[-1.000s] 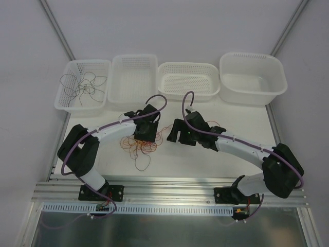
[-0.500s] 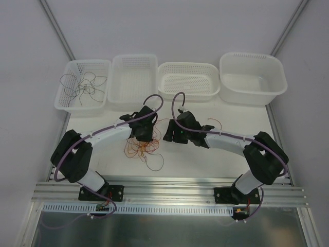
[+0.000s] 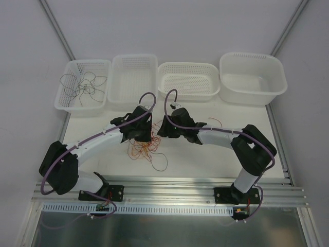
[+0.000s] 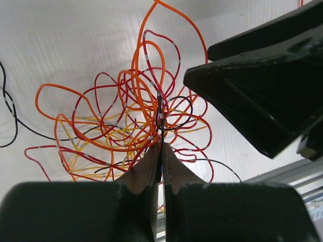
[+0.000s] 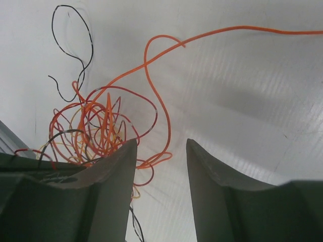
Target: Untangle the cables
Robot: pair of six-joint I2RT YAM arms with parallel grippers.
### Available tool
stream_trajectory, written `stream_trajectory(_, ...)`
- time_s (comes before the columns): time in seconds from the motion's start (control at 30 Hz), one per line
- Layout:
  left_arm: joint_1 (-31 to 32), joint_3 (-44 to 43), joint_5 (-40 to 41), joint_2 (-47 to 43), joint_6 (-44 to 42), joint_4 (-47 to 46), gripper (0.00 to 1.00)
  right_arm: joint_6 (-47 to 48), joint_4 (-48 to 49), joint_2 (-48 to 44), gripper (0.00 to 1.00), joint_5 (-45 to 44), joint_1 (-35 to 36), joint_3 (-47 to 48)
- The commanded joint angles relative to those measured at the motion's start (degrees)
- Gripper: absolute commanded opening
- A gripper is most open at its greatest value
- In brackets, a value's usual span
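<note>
left gripper [image 4: 160,150] fingers pressed together, clamped on strands at the core of the tangle of hair-thin orange, red, yellow and dark grey cables [image 4: 133,108]. right gripper [image 5: 161,146] fingers apart, one orange loop lying between them, not pinched. Tangle spreads on the white table [image 3: 205,159] under the left gripper; loose dark grey wires [image 3: 82,86] lie in the leftmost white perforated plastic basket [image 3: 60,95].
</note>
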State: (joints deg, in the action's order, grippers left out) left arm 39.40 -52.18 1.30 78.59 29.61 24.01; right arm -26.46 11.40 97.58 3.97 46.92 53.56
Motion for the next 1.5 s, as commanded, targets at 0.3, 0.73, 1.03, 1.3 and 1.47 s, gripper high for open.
stream_trajectory(0.3, 0.2, 2.0, -1.2, -4.6, 1.7, -0.9, 0.0, 0.4, 4.2, 3.3, 0.34, 1.5, 0.2, 3.6)
stream_trajectory(0.73, -2.5, 7.4, 0.9, -8.0, 2.6, -0.9, 0.0, 5.6, -8.1, -8.2, 0.01, -7.0, -0.9, 2.2)
stream_trajectory(1.03, -12.2, 13.4, -1.2, -12.7, 2.7, -0.5, 0.0, 14.1, -32.9, -23.2, 0.01, -11.5, -8.5, 5.6)
stream_trajectory(1.3, -17.6, 13.6, 0.5, -12.8, 1.2, 2.6, 0.0, 21.4, -52.1, -37.5, 0.01, -9.3, -23.8, 19.5)
stream_trajectory(1.47, -19.9, 11.8, 2.1, -12.8, 0.5, 5.2, 0.0, 25.6, -60.3, -39.3, 0.01, -9.2, -33.6, 35.5)
